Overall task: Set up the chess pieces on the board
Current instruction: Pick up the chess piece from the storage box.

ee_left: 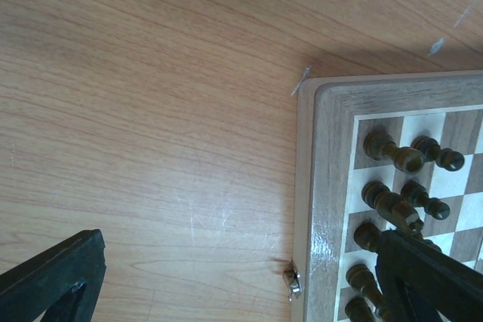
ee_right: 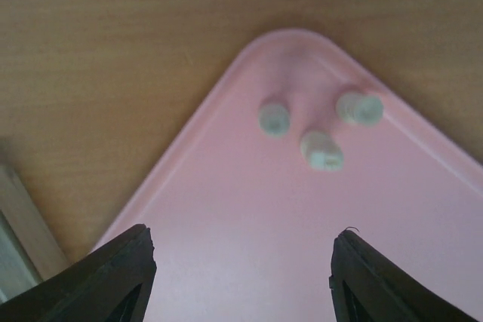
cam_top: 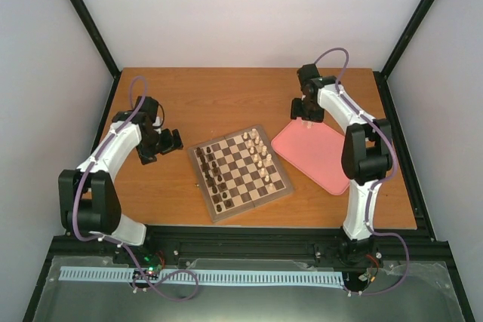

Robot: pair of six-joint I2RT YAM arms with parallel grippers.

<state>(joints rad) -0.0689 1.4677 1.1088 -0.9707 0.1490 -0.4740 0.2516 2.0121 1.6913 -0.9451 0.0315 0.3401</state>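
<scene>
The board [cam_top: 240,173] lies at the table's middle, with dark pieces [cam_top: 211,179] along its left side and pale cream chess pieces [cam_top: 260,157] along its right side. In the right wrist view three more pale pieces [ee_right: 322,150] lie near the far corner of the pink tray [ee_right: 249,209]. My right gripper [ee_right: 241,262] is open and empty above the tray, short of those pieces; it also shows in the top view [cam_top: 304,117]. My left gripper [cam_top: 164,147] is open and empty over bare table, left of the board's far left corner [ee_left: 332,148].
The pink tray [cam_top: 317,154] sits right of the board, nearly touching it. Dark pieces [ee_left: 392,152] stand to the right of my left gripper. A small metal clasp [ee_left: 293,280] sticks out from the board's edge. Black frame posts border the table.
</scene>
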